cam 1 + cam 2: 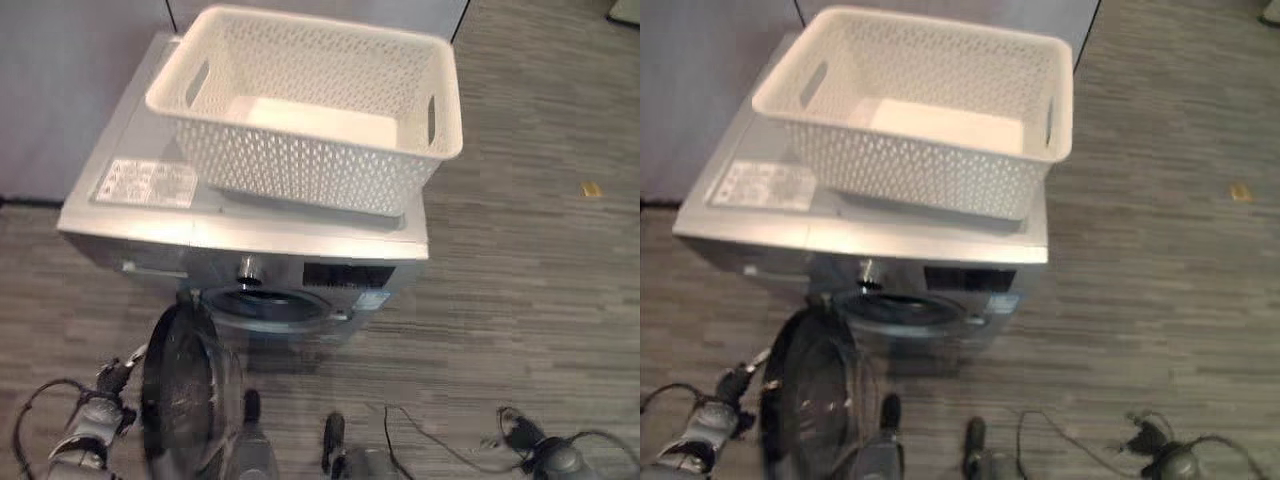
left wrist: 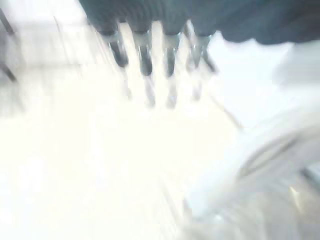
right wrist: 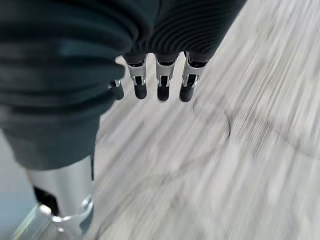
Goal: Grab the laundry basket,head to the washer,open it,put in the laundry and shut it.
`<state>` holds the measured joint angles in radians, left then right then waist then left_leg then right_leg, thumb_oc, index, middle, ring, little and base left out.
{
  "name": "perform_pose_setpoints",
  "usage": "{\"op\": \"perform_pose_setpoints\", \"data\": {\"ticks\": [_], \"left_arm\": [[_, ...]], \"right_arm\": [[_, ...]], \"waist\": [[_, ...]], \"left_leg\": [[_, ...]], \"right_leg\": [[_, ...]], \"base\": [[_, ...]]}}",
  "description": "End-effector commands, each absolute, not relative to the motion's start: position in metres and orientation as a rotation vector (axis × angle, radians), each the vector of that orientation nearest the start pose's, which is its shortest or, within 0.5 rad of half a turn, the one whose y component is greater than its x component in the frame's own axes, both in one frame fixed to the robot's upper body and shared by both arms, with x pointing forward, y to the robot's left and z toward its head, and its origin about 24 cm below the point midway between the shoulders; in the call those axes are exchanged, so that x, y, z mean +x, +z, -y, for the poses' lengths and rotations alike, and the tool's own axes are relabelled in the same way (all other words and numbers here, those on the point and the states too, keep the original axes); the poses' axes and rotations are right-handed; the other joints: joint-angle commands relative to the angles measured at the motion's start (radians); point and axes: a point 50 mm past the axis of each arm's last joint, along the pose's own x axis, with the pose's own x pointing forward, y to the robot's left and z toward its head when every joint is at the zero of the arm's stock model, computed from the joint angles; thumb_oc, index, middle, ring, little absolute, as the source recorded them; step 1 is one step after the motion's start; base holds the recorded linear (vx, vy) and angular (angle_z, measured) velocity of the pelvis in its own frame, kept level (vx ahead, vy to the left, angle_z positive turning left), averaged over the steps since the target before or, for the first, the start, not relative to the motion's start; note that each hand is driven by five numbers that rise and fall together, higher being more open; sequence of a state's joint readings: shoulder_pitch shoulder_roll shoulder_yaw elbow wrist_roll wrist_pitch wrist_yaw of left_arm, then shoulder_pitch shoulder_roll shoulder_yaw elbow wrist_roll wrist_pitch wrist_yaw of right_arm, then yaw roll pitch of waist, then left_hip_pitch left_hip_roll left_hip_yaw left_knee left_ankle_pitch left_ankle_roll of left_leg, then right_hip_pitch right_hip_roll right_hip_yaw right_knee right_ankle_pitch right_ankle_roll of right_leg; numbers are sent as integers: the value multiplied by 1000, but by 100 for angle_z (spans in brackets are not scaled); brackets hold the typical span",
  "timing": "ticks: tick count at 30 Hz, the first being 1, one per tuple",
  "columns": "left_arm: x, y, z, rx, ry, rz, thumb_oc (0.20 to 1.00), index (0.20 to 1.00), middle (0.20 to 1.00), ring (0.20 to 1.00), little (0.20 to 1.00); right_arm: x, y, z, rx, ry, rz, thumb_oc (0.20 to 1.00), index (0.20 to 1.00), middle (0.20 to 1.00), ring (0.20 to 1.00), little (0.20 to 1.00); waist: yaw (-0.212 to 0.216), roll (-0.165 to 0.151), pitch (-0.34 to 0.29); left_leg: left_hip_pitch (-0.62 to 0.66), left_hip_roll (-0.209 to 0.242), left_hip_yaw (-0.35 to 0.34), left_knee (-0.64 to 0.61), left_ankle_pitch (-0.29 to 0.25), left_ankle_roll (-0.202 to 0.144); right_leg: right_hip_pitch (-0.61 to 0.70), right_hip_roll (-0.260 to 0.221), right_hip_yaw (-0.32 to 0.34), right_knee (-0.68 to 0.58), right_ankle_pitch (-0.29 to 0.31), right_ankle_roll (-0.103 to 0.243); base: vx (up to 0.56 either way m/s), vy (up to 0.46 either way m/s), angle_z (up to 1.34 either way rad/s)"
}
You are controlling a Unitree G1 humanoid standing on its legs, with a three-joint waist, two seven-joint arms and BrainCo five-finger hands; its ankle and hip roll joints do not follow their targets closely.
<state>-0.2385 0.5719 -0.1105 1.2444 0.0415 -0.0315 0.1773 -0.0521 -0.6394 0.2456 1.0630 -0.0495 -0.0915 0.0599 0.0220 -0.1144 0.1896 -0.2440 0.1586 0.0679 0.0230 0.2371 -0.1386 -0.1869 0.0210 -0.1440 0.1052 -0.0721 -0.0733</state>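
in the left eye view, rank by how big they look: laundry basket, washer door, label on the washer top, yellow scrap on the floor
1. laundry basket, largest by far.
2. washer door, swung open; it is nearer the camera and partly cut off, so its true rank is unsure.
3. label.
4. yellow scrap, smallest.

Cream lattice-patterned laundry basket [image 1: 310,110], silver-grey washer [image 1: 250,235] with dark glass door [image 1: 185,395], grey streaked floor [image 1: 530,270]
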Motion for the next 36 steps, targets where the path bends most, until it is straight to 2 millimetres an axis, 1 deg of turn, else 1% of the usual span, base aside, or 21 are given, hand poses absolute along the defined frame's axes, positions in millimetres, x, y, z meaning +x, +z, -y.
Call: {"op": "perform_pose_setpoints", "data": {"ticks": [1,3,4,5,7,11,13,14,18,19,20,22,25,27,29,30,31,32,33,34,36], "left_arm": [[203,-96,-290,593,218,-821,1000,1000,1000,1000,1000],[210,-100,-270,587,154,-799,1000,1000,1000,1000,1000],[214,-101,-258,584,120,-781,1000,1000,1000,1000,1000],[216,-103,-251,572,102,-778,1000,1000,1000,1000,1000],[225,-102,-231,538,65,-750,1000,1000,1000,1000,1000],[241,-101,-195,454,27,-714,1000,1000,1000,1000,1000],[241,-102,-190,431,27,-720,1000,1000,1000,1000,1000],[249,-98,-169,379,-6,-689,1000,1000,1000,1000,1000],[271,-81,-135,308,-58,-591,1000,1000,1000,1000,1000],[272,-81,-135,308,-58,-591,1000,1000,1000,1000,1000],[283,-68,-119,279,-81,-530,1000,1000,1000,1000,1000],[289,-61,-110,272,-113,-494,1000,1000,1000,1000,1000],[292,-58,-105,280,-145,-480,1000,1000,1000,1000,1000],[295,-55,-103,286,-157,-472,1000,1000,1000,1000,1000],[297,-53,-102,282,-167,-470,1000,1000,1000,1000,1000],[297,-53,-102,282,-167,-470,1000,1000,1000,1000,1000],[298,-51,-101,279,-170,-466,1000,1000,1000,1000,1000],[300,-48,-97,271,-183,-455,1000,1000,1000,1000,1000],[300,-48,-97,271,-183,-455,1000,1000,1000,1000,1000],[304,-43,-91,261,-206,-438,1000,1000,1000,1000,1000],[301,-47,-91,272,-214,-455,1000,1000,1000,1000,1000]], "right_arm": [[141,-83,361,-756,-102,-997,1000,1000,1000,1000,1000],[133,-87,361,-741,-105,-1023,1000,1000,1000,1000,1000],[127,-91,357,-728,-90,-1042,1000,1000,1000,1000,1000],[121,-97,352,-712,-72,-1057,1000,1000,1000,1000,1000],[109,-109,340,-678,-43,-1095,1000,1000,1000,1000,1000],[97,-125,316,-639,17,-1127,1000,1000,1000,1000,1000],[96,-127,312,-631,25,-1129,1000,1000,1000,1000,1000],[88,-131,305,-599,31,-1139,1000,1000,1000,1000,1000],[91,-135,293,-557,47,-1115,1000,1000,1000,1000,1000],[91,-135,293,-557,46,-1115,1000,1000,1000,1000,1000],[95,-135,288,-541,48,-1096,1000,1000,1000,1000,1000],[95,-136,287,-550,61,-1100,1000,1000,1000,1000,1000],[85,-140,286,-572,79,-1146,1000,1000,1000,1000,1000],[81,-142,286,-587,92,-1171,1000,1000,1000,1000,1000],[76,-143,289,-610,98,-1200,1000,1000,1000,1000,1000],[76,-143,289,-610,98,-1200,1000,1000,1000,1000,1000],[77,-143,291,-622,90,-1208,1000,1000,1000,1000,1000],[78,-141,298,-621,49,-1216,1000,1000,1000,1000,1000],[78,-141,298,-621,49,-1216,1000,1000,1000,1000,1000],[90,-135,306,-602,-13,-1190,1000,1000,1000,1000,1000],[96,-132,310,-566,-64,-1169,1000,1000,1000,1000,1000]], "waist": [[-19,3,14],[-33,6,-11],[-39,8,-21],[-51,11,-33],[-70,16,-45],[-99,13,-60],[-105,10,-64],[-119,6,-70],[-148,3,-74],[-146,3,-74],[-158,5,-70],[-163,9,-67],[-160,15,-58],[-153,18,-48],[-138,19,-31],[-140,19,-31],[-133,20,-21],[-127,21,-12],[-129,21,-12],[-120,11,-1],[-138,-5,-9]], "left_leg": [[-27,-45,-18,-61,-26,46],[-8,-70,-7,-67,-42,53],[10,-89,-8,-66,-63,61],[15,-95,-2,-66,-72,64],[29,-95,10,-79,-67,63],[44,-104,2,-72,-85,72],[49,-105,4,-70,-91,74],[67,-108,16,-73,-105,78],[84,-106,51,-94,-119,86],[85,-105,53,-94,-120,86],[88,-103,75,-101,-124,88],[91,-95,87,-106,-122,89],[93,-86,86,-109,-106,83],[82,-77,72,-110,-85,75],[52,-64,39,-110,-44,58],[51,-65,37,-110,-44,58],[31,-57,18,-110,-21,46],[9,-43,12,-110,-3,35],[8,-43,9,-110,-3,35],[11,-46,10,-89,-15,44],[36,-48,92,-25,-87,58]], "right_leg": [[105,-25,5,-67,47,146],[114,-25,9,-96,63,148],[121,-25,12,-103,66,148],[118,-24,14,-108,69,147],[126,-21,18,-124,70,146],[138,-19,52,-127,72,139],[141,-21,61,-130,75,138],[146,-26,85,-141,81,142],[119,-24,134,-143,95,151],[119,-24,136,-142,95,151],[97,-23,158,-136,102,156],[78,-16,172,-125,105,153],[75,-6,170,-126,105,143],[76,1,155,-133,104,137],[79,10,124,-139,98,128],[79,10,122,-139,98,128],[77,13,105,-135,94,124],[75,10,69,-127,92,122],[75,10,67,-127,91,122],[68,-2,37,-121,98,121],[62,-23,0,-124,106,125]], "base": [[-49,-90,-19],[-1,-63,12],[21,-52,29],[26,-36,14],[17,-6,-6],[58,2,-3],[64,19,-8],[56,32,-14],[15,26,-48],[-3,18,-58],[-8,5,-48],[11,-31,-53],[9,-97,-47],[-53,-159,4],[-64,-165,24],[-69,-136,37],[-98,-153,52],[-97,-153,73],[-136,-141,96],[-138,-80,138],[-176,-82,96]]}}
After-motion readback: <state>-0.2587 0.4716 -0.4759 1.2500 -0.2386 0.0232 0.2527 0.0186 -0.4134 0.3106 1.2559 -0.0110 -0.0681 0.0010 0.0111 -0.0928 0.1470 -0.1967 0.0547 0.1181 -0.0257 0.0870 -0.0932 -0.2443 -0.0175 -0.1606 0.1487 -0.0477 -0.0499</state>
